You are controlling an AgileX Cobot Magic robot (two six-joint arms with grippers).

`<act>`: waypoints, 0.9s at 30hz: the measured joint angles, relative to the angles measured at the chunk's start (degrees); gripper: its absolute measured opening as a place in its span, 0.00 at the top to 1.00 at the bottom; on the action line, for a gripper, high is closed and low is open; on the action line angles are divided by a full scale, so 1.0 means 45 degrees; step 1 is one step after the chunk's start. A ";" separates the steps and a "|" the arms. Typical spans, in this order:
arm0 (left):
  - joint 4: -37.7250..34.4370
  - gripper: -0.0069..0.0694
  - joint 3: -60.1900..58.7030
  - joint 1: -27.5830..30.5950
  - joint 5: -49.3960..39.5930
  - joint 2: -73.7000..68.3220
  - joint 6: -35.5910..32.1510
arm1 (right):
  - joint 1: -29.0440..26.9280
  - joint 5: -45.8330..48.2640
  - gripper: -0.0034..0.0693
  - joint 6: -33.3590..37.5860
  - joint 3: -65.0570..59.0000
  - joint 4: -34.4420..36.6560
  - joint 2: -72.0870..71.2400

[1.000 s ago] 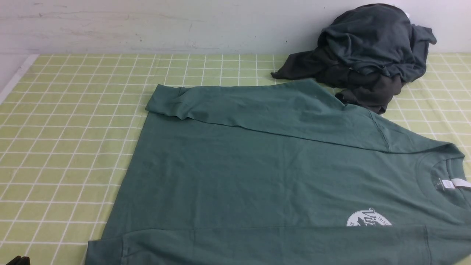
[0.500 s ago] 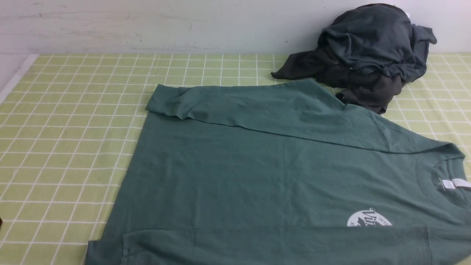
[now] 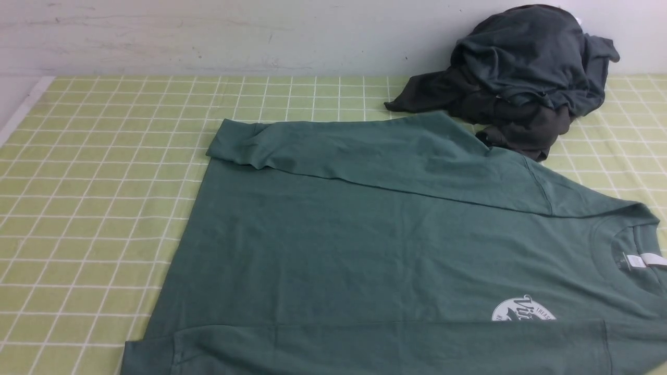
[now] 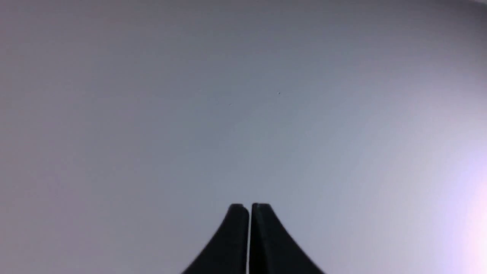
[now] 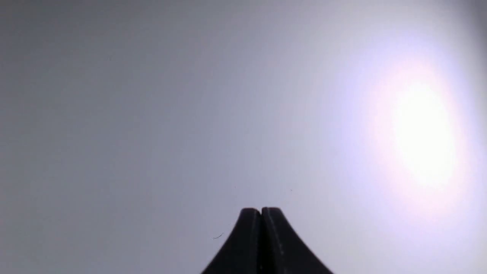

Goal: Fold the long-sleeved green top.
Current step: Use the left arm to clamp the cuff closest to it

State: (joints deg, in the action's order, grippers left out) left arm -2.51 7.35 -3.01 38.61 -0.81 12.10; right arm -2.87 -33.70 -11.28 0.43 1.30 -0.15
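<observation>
The green long-sleeved top [image 3: 375, 245] lies flat on the checked table, neck to the right with its white neck label [image 3: 646, 260] and round white chest logo [image 3: 522, 310]. Its far sleeve [image 3: 323, 146] is folded across the body toward the left; the near sleeve [image 3: 365, 346] lies folded along the front edge. Neither gripper shows in the front view. My left gripper [image 4: 250, 205] is shut and empty, facing a plain grey-white surface. My right gripper [image 5: 261, 209] is shut and empty, facing a similar plain surface with a bright glare.
A darker charcoal-grey clothes heap [image 3: 516, 73] sits at the back right against the wall, touching the top's far shoulder. The yellow-green checked cloth [image 3: 94, 182] covers the table; its left edge [image 3: 23, 112] shows at the far left.
A dark gripper tip at the bottom left corner of the front view has withdrawn out of sight. The top has not moved.
</observation>
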 joint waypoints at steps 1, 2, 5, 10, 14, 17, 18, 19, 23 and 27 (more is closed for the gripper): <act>0.0558 0.91 0.1713 0.0000 -0.2169 -0.0778 0.0106 | 0.0000 0.1048 0.97 0.0064 0.1058 -0.0106 0.0453; 0.0558 0.91 0.1914 0.0000 -0.2446 -0.0882 0.0122 | 0.0000 0.1048 0.97 0.0064 0.1058 -0.0106 0.0453; 0.1674 0.91 0.5288 0.0000 -0.7650 -0.3104 0.0164 | 0.0000 0.4986 0.97 0.0110 0.4153 -0.1021 0.2194; 0.1642 0.91 0.7200 0.0000 -1.2862 -0.6647 0.0234 | 0.0016 1.1273 0.97 0.0412 0.7524 -0.1513 0.5557; 0.0755 0.91 0.7285 0.0000 -1.5882 -0.9014 -0.0489 | 0.0456 1.5302 0.97 0.1455 0.8634 -0.1203 0.8008; -0.0654 0.91 0.7285 0.0000 -1.7537 -1.0687 -0.1948 | 0.1272 1.7420 0.97 0.2507 0.8879 -0.0100 0.9587; -0.1224 0.91 0.7285 0.0000 -1.7824 -1.1310 -0.2508 | 0.1681 1.8017 0.97 0.3111 0.8879 0.0464 1.0216; -0.1457 0.91 0.7285 0.0000 -1.7864 -1.1412 -0.2688 | 0.1752 1.8105 0.97 0.3206 0.8879 0.0560 1.0320; -0.3632 0.88 0.7285 0.0000 -1.8003 -1.3638 -0.5208 | 0.3084 1.8859 0.97 0.5320 0.8893 0.2158 1.2420; -0.4057 0.73 0.7329 0.0000 -1.7964 -1.5375 -0.6126 | 0.3867 1.8220 0.97 0.6623 0.8902 0.2821 1.3657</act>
State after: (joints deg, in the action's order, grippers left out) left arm -20.77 40.33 -3.01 -42.23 -69.99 -15.47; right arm 14.53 48.29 18.52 40.49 14.00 61.30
